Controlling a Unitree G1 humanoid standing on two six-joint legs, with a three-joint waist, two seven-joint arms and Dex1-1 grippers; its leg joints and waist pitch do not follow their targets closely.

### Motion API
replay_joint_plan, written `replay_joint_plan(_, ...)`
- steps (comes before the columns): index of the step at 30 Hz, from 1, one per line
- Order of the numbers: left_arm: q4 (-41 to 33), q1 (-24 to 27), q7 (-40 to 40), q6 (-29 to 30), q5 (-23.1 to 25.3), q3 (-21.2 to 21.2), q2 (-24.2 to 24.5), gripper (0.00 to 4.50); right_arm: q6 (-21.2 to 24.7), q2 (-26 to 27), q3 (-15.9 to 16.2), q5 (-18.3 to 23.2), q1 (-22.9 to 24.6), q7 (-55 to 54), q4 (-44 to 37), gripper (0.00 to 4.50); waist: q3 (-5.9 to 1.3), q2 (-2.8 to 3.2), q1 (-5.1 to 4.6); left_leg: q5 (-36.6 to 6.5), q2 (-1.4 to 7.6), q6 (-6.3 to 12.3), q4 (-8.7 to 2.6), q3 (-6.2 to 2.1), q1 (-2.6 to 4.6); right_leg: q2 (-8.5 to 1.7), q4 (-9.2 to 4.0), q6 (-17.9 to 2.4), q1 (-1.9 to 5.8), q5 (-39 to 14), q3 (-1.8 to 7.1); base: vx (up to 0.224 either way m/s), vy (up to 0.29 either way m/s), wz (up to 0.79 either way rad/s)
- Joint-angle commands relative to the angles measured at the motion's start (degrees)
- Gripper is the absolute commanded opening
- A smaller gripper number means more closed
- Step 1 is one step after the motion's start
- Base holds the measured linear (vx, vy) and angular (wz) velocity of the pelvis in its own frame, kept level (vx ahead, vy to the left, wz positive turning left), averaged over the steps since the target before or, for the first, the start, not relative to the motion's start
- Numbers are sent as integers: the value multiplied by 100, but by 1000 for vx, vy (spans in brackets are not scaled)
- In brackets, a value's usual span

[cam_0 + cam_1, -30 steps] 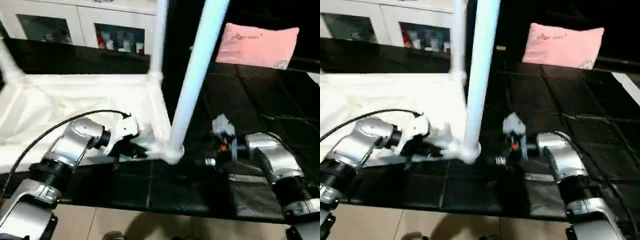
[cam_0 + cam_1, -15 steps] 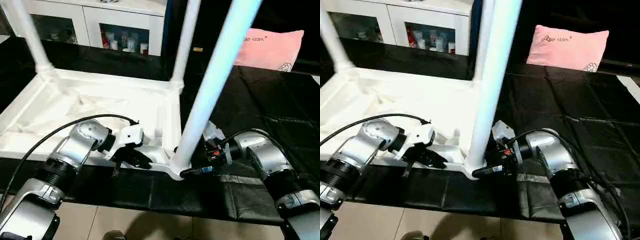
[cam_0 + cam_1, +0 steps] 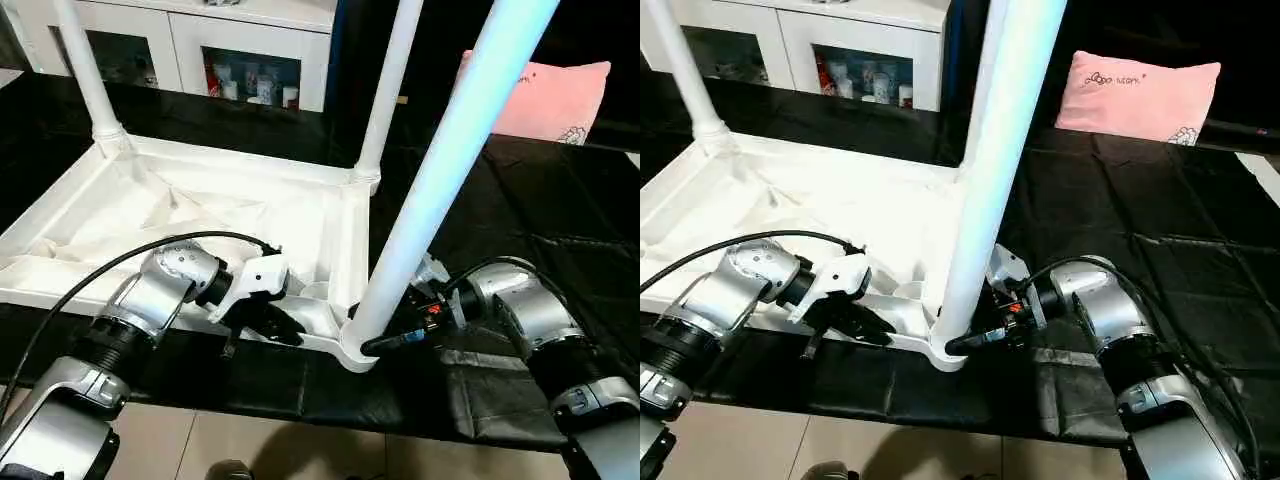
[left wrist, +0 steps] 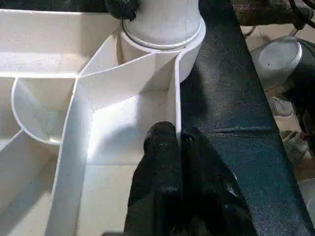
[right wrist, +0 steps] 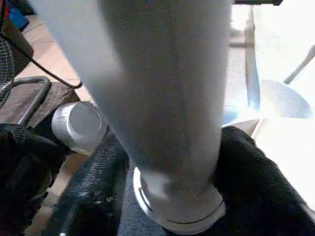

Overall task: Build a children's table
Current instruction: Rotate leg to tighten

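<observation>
- The tabletop (image 3: 200,215) lies upside down at centre-left on the black surface (image 3: 560,220); the near leg (image 3: 440,170) hides part of the pink pillow (image 3: 550,95), whose writing is unreadable.
- Cabinet (image 3: 250,45) at upper left, cut off.
- Left tool (image 4: 178,142) pinches the tabletop's rim.
- Right tool (image 3: 975,335) straddles the leg's base, grip unclear.

We can see two small dark prints on the pink pillow (image 3: 1137,96), at about one o'clock from the tabletop. The letters are too small for us to read.
</observation>
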Motion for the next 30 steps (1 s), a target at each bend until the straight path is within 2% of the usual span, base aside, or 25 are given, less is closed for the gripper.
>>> replay_joint_plan(1,5,-164,77,-63,97,-74,-81,0,-2,-46,58,29,-6,139,-13,221,-428,27,-45,-1012,94,174,-377,45,36,-410,-392,-1023,319,-1653,261,0,0,0)
replay_joint_plan(4,59,-195,200,-36,119,-33,-115,0,58,-5,11,50,41,121,-93,211,-428,60,-24,-1062,91,155,-376,44,40,-406,-399,-1006,318,-1688,261,0,0,0)
replay_joint_plan(7,147,-228,428,50,161,32,-172,0,211,44,-36,97,174,-27,-328,207,-424,54,-11,-1106,86,140,-375,45,41,-401,-414,-973,318,-1738,263,0,0,0)
replay_joint_plan(8,172,-239,511,87,172,55,-196,0,237,55,-44,106,215,-97,-391,207,-428,81,-5,-1134,88,120,-378,42,51,-399,-419,-965,313,-1730,262,0,0,0)
replay_joint_plan(9,175,-244,581,143,162,85,-225,0,292,73,-55,108,248,-186,-439,207,-427,70,-13,-1158,87,110,-379,39,48,-398,-415,-969,315,-1742,261,0,0,0)
replay_joint_plan(12,87,-254,1091,650,53,299,-469,0,578,276,-191,118,494,-941,-713,204,-414,102,-14,-1300,73,32,-391,28,66,-398,-457,-903,314,-1969,253,0,0,0)
replay_joint_plan(14,54,-256,1337,819,47,362,-579,0,669,403,-242,48,567,-1364,-743,201,-408,86,-34,-1356,59,6,-399,19,55,-401,-475,-826,323,-2168,247,0,0,0)
replay_joint_plan(15,71,-275,1613,952,62,429,-696,0,698,544,-290,-80,610,-1821,-720,200,-400,87,-60,-1387,58,-43,-410,5,50,-402,-490,-755,311,-2336,236,0,0,0)
replay_joint_plan(16,71,-275,1613,952,62,429,-696,0,698,544,-290,-80,610,-1821,-720,200,-387,86,-82,-1449,54,-64,-414,2,59,-402,-513,-705,299,-2483,229,0,0,0)
replay_joint_plan(17,96,-316,2021,1216,75,535,-891,0,791,826,-399,-228,608,-2528,-648,200,-393,60,-119,-1515,35,-58,-401,-1,73,-414,-556,-603,300,-2763,215,0,0,0)
replay_joint_plan(18,96,-316,2021,1216,75,535,-891,0,791,826,-399,-228,608,-2528,-648,199,-388,70,-154,-1504,41,-83,-403,0,72,-410,-543,-599,284,-2779,222,0,0,0)
replay_joint_plan(19,101,-358,2403,1519,76,644,-1086,0,972,1133,-524,-314,570,-3204,-578,198,-385,60,-237,-1469,27,-122,-417,-27,29,-415,-554,-537,313,-2908,199,0,0,0)
replay_joint_plan(21,88,-382,2606,1735,69,704,-1213,0,1111,1354,-590,-346,515,-3623,-523,197,-394,47,-282,-1481,8,-100,-407,-37,17,-422,-585,-460,329,-3015,179,0,0,0)
replay_joint_plan(23,119,-476,3146,2210,92,846,-1533,0,1415,1889,-672,-526,262,-4722,-201,196,-396,46,-367,-1401,9,-79,-401,-28,23,-409,-567,-510,297,-2876,202,0,0,0)
replay_joint_plan(24,122,-483,3179,2237,95,854,-1552,0,1427,1921,-675,-542,242,-4792,-174,196,-394,56,-396,-1428,6,-101,-398,-31,35,-402,-558,-557,275,-2865,200,0,0,0)
replay_joint_plan(25,162,-524,3413,2335,109,914,-1674,0,1531,2120,-747,-567,98,-5207,31,196,-389,51,-434,-1506,-15,-89,-392,-40,35,-401,-594,-520,290,-3015,176,0,0,0)
replay_joint_plan(28,226,-627,3758,2537,149,1018,-1936,0,1676,2535,-946,-609,-322,-5998,539,196,-393,72,-489,-1525,-9,-72,-389,-40,49,-406,-596,-557,268,-2945,191,0,0,0)
replay_joint_plan(30,239,-665,3801,2570,149,1028,-1985,0,1708,2624,-1027,-648,-470,-6235,690,196,-397,80,-511,-1563,-2,-59,-398,-43,59,-395,-587,-574,268,-2803,195,0,0,0)
